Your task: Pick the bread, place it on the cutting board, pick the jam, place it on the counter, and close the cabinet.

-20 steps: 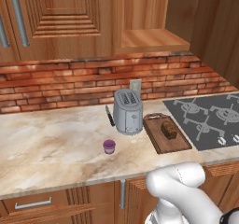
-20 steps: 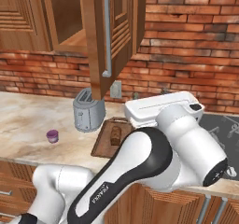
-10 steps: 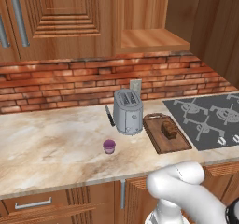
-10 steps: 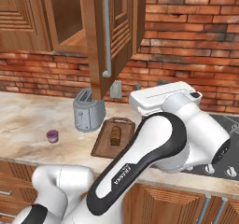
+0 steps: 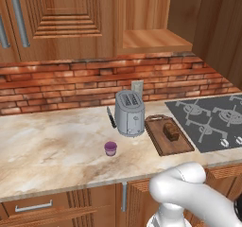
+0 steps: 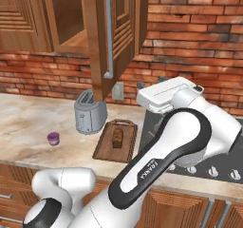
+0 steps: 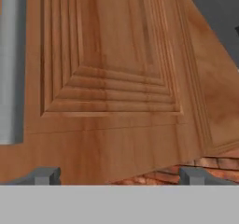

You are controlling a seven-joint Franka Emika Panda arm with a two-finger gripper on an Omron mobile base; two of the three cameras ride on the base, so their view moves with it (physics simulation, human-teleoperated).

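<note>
With bread (image 5: pixel 171 131) on the board (image 5: pixel 168 136) right of the toaster (image 5: pixel 129 113) and jam (image 5: pixel 110 148) on the surface (image 5: pixel 52 145) before it, closing the open cabinet door (image 6: pixel 100 42) remains: the gripper (image 7: pixel 119 175), fingers apart, faces it and must push.

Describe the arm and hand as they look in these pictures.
The arm is glossy white, with rounded, bulbous links and dark black joint bands; one band bears small white lettering. The hand has two small dark grey, blocky fingertips. No loose cables are visible.
</note>
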